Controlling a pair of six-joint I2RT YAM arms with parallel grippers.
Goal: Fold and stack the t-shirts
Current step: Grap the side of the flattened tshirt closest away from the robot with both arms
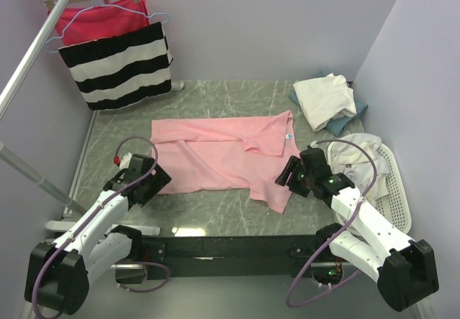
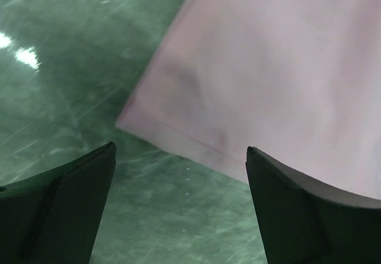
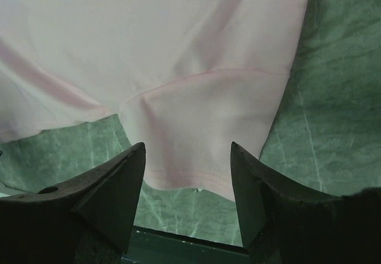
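Overhead, lilac walls (image 1: 273, 24) frame a pink t-shirt (image 1: 223, 154) on the marbled table (image 1: 215, 98).

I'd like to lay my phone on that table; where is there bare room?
Bare table shows behind the pink tee, between the striped garment and the white tees; left of the tee; and in front, between the left tool and right tool. The right side is crowded by the basket.

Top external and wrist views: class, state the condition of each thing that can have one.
pink t-shirt, spread flat, partly folded
cream-white t-shirt, loosely folded, on the blue t-shirt
basket, holding crumpled garments
striped garment, hanging
magenta-red garment, hanging
left fingers, open
right fingers, open
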